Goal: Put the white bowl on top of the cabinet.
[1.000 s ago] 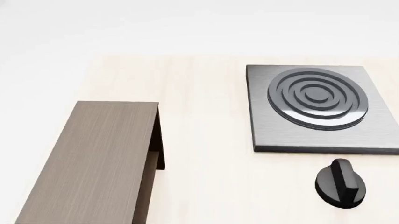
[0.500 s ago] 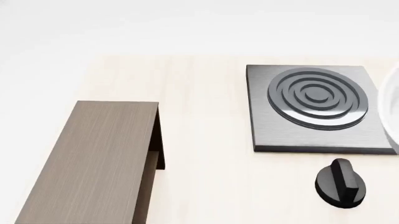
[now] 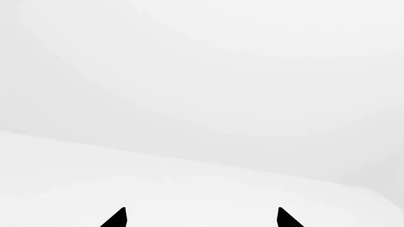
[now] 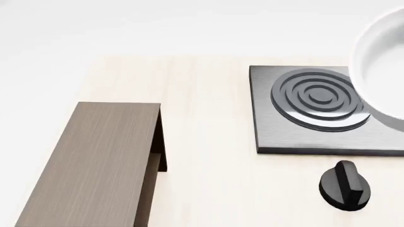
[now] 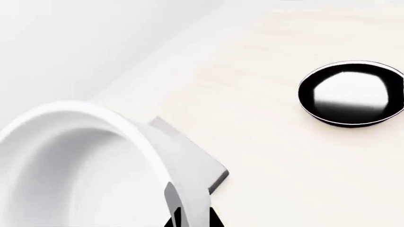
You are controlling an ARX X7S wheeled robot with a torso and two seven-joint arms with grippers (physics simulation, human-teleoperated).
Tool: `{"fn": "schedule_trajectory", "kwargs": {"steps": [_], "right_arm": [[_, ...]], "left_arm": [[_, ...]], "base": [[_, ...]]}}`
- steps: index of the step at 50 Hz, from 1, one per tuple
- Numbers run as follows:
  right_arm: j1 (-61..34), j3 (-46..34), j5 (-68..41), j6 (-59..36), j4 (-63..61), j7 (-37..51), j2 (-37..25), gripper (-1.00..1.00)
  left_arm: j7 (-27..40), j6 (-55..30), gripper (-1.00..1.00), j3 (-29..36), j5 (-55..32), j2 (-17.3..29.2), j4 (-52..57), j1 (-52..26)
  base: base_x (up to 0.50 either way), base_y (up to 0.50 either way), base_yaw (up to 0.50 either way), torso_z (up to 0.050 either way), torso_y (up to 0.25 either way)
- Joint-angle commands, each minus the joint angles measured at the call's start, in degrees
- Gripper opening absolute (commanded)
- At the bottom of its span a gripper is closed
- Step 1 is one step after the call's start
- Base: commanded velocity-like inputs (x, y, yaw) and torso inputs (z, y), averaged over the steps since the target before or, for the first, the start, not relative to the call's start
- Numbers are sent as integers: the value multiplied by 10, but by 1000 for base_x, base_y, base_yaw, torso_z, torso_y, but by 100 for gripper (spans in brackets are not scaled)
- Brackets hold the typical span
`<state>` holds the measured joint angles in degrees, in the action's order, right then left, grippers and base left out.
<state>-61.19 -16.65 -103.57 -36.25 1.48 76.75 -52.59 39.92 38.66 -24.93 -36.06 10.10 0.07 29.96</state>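
Head view: the white bowl (image 4: 382, 71) enters the frame at roughly 2 o'clock, cut off by the right edge. It overlaps the far right corner of the grey stove plate (image 4: 284, 132), covering part of the ringed burner (image 4: 319, 99); whether it is clear of the plate cannot be told from this view. The cabinet (image 4: 94, 165) occupies the 8 o'clock region, with its flat top bare and its inner shelf visible along the right side. It stands well apart from the bowl. A black knob (image 4: 344, 185) sits on the pale wooden table (image 4: 208, 142) at about 5 o'clock, just in front of the stove plate.

Right wrist view: the bowl (image 5: 82, 161) fills the near part of the frame. The right gripper (image 5: 189, 208) pinches the bowl rim, one dark finger (image 5: 171, 201) lying against the inside wall; the outer finger is largely hidden. A corner of the stove plate (image 5: 205, 168) shows beyond the rim. A black frying pan (image 5: 350, 93) rests on the table, well apart from the bowl.

Left wrist view: the left gripper (image 3: 200, 218) shows only two dark fingertips (image 3: 117, 220), spread apart with nothing between them, against a blank white background.
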Motion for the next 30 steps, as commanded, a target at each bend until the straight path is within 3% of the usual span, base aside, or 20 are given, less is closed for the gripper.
{"fn": "schedule_trajectory", "kwargs": {"steps": [1,18,30], "right_arm": [[-108,-38,19,-44,57,-22,44,-100],[-254,-133,82,-127,212,-102,133,-100],[-313,-145,58,-170,307,-156,185,-100]], "left_arm": [[1,-1,100,1,1,1,0,-1],[-2,1,100,0,-3,0,-4,-1],[0,0,100,1,-2,0,-3,-1]], "base": [[0,0,0,0,0],[0,0,0,0,1],[0,0,0,0,2]]}}
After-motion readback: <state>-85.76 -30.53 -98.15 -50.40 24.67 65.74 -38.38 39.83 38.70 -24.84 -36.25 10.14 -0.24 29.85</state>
